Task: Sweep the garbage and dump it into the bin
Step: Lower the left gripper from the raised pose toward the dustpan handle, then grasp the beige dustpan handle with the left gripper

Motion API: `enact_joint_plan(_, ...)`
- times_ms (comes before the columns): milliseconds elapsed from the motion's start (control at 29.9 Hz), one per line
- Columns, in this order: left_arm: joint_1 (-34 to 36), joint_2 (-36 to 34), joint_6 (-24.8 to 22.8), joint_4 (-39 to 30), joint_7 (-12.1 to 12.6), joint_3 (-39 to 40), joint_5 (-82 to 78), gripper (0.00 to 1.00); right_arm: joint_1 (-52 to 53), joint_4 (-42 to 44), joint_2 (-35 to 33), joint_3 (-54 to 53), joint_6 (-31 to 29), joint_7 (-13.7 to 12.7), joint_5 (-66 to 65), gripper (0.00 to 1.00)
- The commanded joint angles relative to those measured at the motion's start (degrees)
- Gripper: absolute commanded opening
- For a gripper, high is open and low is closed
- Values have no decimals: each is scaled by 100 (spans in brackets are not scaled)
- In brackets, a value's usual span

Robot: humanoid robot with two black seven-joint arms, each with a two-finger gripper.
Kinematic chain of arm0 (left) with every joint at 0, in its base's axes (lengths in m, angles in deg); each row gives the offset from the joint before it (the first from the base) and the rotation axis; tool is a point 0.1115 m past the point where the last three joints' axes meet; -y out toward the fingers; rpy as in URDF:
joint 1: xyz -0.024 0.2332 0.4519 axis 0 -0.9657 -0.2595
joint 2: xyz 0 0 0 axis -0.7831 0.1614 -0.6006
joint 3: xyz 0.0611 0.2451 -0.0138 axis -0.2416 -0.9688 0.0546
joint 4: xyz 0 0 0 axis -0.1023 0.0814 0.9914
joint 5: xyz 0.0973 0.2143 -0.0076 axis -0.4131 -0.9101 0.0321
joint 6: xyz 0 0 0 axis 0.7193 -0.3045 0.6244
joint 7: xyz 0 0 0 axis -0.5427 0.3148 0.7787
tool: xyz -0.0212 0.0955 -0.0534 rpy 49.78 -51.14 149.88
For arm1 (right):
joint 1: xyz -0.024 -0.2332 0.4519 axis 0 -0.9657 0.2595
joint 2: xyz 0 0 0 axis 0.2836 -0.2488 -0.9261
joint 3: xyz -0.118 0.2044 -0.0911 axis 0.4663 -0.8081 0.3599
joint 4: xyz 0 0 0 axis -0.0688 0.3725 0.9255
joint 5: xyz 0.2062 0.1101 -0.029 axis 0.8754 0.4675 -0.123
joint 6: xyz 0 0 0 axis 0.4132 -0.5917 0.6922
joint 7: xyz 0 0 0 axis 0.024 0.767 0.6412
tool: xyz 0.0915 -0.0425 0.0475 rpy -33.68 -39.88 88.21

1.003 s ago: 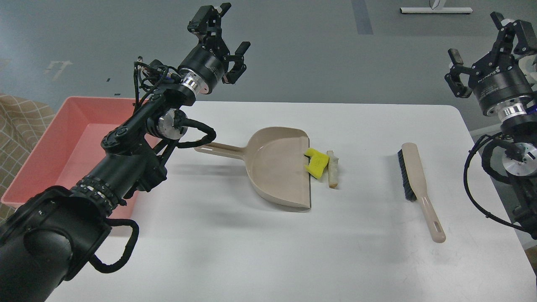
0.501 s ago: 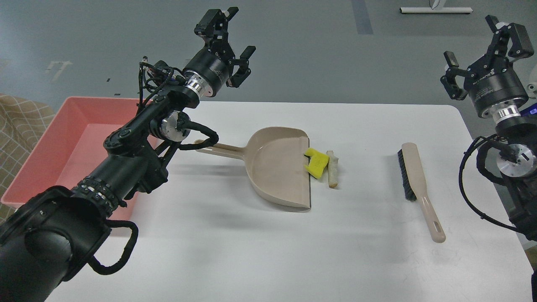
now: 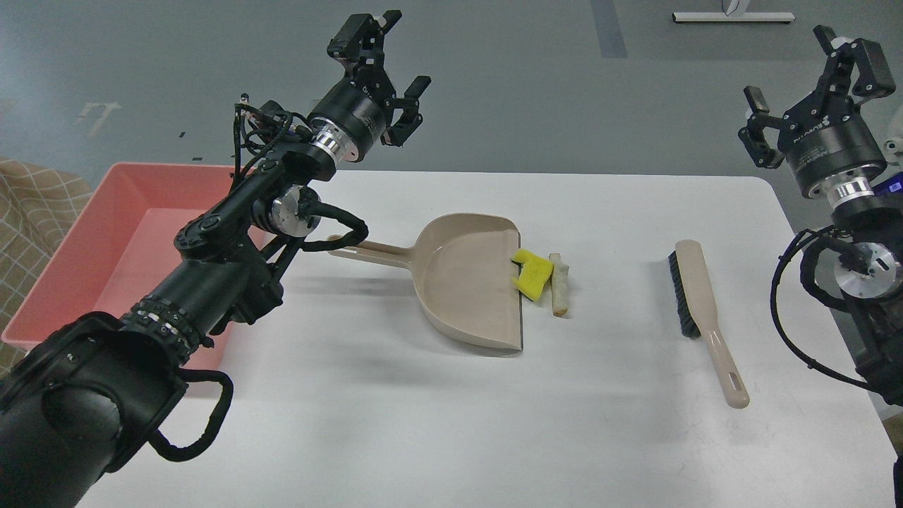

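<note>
The garbage lies mid-table: a yellow notched chunk (image 3: 532, 274) at the open lip of the beige dustpan (image 3: 467, 279), and an off-white stick (image 3: 559, 283) just right of it. The salmon-pink bin (image 3: 106, 243) stands at the left table edge. A beige brush with black bristles (image 3: 698, 303) lies to the right. My left gripper (image 3: 384, 56) is open and empty, raised high beyond the table's far edge, above the dustpan handle. My right gripper (image 3: 811, 74) is open and empty, raised at the far right, above and beyond the brush.
The white table (image 3: 423, 409) has bare room in front of the dustpan and brush. A checked cloth (image 3: 35, 204) shows at the far left beside the bin. My left arm crosses over the bin's right wall.
My left gripper moved slightly right over the last second. My right gripper shifted a little left and down. The dustpan, garbage and brush have not moved.
</note>
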Motion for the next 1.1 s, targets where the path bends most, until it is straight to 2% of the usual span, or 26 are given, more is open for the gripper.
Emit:
enact_joint_plan(0, 0, 4, 1, -78, 1, -20, -22, 98, 0, -1, -8, 0, 0, 0, -3, 100)
enact_joint_plan(67, -17, -5, 53, -323, 1, -55, -92, 98, 8, -1, -17, 0, 0, 0, -3, 100)
enact_joint_plan(201, -88, -417, 545, -1009, 27, -722, -110, 98, 8, -1, -17, 0, 9, -9, -3, 100)
enact_joint_plan(267, -88, -803, 703, -1360, 36, -1153, -110, 98, 8, -1, -35, 0, 9, -9, -3, 100)
enact_joint_plan(334, -105, -1286, 835, -1999, 45, -1574, -110, 98, 17, -1, -43, 0, 9, -9, -3, 100)
enact_joint_plan(468, -307, -2007, 1029, -2968, 71, -1927, -119, 98, 0, -19, -52, 0, 18, -9, -3, 100)
enact_joint_plan(535, -447, -2499, 1178, -3678, 80, -2076, -127, 98, -9, -27, -61, 0, 53, -9, -3, 100)
enact_joint_plan(769, -886, -3352, 1407, -4875, 142, -2699, -250, 98, 8, -36, -26, 0, 88, -9, -3, 100)
enact_joint_plan(869, -1168, -3441, 1459, -5070, 142, -2850, -680, 98, 0, -36, -17, 0, 88, -9, -3, 100)
enact_joint_plan(936, -1440, -3389, 1661, -5070, 177, -2850, -1040, 98, -9, -36, -17, 0, 88, -9, -3, 100)
enact_joint_plan(1070, -1810, -3152, 2162, -5018, 606, -2859, -1603, 98, -18, -36, -61, 8, 88, -9, -3, 100)
